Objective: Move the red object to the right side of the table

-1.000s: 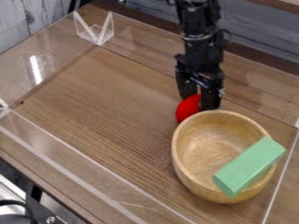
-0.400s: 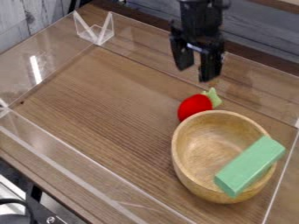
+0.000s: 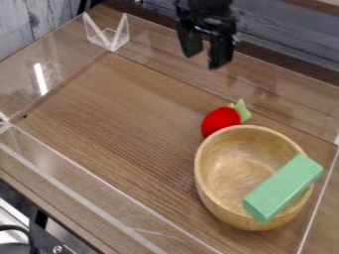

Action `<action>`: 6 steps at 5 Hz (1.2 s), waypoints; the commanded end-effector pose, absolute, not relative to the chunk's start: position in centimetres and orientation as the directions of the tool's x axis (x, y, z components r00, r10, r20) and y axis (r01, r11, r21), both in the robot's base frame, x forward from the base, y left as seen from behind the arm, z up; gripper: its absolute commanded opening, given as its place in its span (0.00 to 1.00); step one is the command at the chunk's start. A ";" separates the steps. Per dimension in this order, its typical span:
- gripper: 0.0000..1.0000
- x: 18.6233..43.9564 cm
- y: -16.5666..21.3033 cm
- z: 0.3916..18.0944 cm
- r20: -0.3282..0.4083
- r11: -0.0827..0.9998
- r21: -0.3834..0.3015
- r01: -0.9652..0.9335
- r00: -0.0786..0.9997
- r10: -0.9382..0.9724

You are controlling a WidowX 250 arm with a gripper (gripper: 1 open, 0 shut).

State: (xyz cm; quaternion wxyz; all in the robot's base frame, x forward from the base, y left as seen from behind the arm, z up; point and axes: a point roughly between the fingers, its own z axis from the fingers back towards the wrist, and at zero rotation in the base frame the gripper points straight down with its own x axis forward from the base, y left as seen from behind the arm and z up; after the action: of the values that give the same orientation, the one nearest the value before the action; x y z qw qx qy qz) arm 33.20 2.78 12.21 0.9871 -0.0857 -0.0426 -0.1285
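Observation:
The red object (image 3: 223,120), a small rounded toy fruit with a green leafy top, lies on the brown wood-grain table (image 3: 119,119) just beyond the rim of a wooden bowl. My gripper (image 3: 207,50) hangs well above and behind it, toward the upper middle of the view. Its two dark fingers point down, stand apart and hold nothing.
A wooden bowl (image 3: 225,179) sits at the right front with a green rectangular block (image 3: 283,188) leaning in it. Low clear acrylic walls (image 3: 40,79) border the table. A clear folded stand (image 3: 106,33) rests at the far left corner.
My gripper has lifted off the red object and moved up and to the left in the view, staying open. The red fruit stays where it was set, beside the bowl.

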 end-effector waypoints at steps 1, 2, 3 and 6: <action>1.00 33.8 4.9 16.1 0.220 0.960 -0.099 0.262 0.947 -0.236; 1.00 34.3 4.7 15.4 0.205 0.965 -0.107 0.239 0.955 -0.214; 1.00 35.0 4.3 14.5 0.188 0.968 -0.117 0.220 0.962 -0.196; 1.00 34.5 2.1 12.0 0.171 0.974 -0.133 0.185 0.972 -0.161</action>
State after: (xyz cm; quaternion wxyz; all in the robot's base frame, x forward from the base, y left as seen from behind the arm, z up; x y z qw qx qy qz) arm 34.24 2.23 10.51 0.9916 -0.0796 -0.0577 -0.0837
